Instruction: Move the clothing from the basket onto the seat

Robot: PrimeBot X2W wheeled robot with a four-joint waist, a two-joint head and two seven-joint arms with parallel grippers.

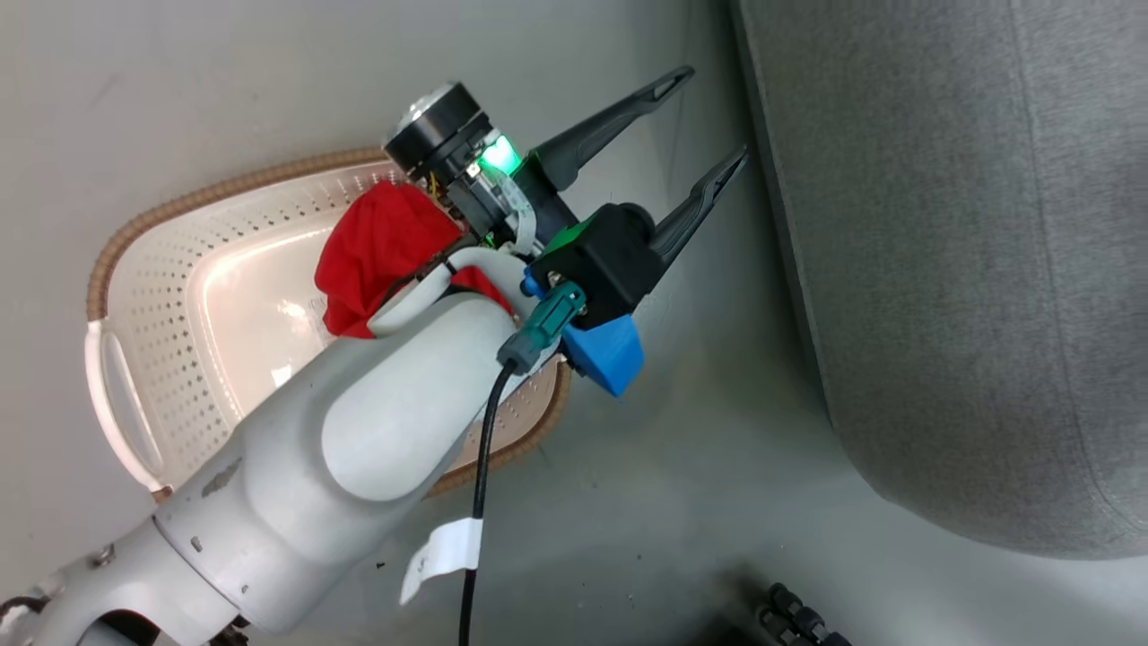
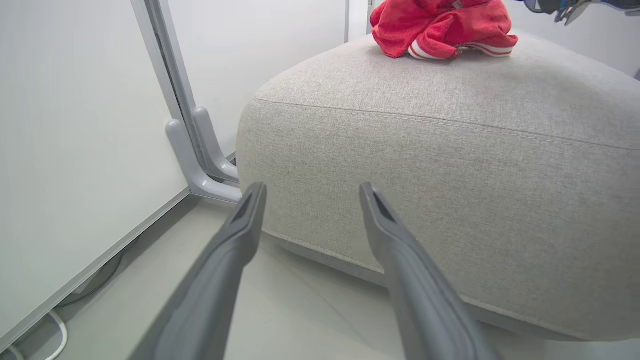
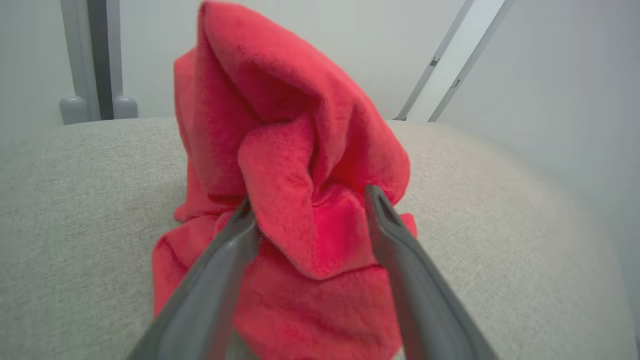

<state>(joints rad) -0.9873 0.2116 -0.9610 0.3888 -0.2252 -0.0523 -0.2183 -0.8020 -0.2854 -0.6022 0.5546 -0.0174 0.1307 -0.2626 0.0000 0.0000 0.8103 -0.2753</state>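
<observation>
One red garment [image 3: 280, 100] sits on the seat [image 3: 75, 200], right gripper [image 3: 310, 197] wide around it. The open left gripper [image 1: 713, 112] must fetch the second garment [image 1: 377, 242] from the basket [image 1: 161, 269].

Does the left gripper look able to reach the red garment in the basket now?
Probably yes: the left gripper is open and empty, and the red garment lies uncovered in the basket.

The left arm's pale forearm [image 1: 377, 422] rises from the near left and slants toward the far right. At its wrist [image 1: 484, 193] a green light glows. The left gripper [image 1: 714, 112] points far and right, its two long dark fingers [image 1: 619, 117] spread wide. The right gripper [image 3: 310, 196] also has its jaws standing well apart.
</observation>
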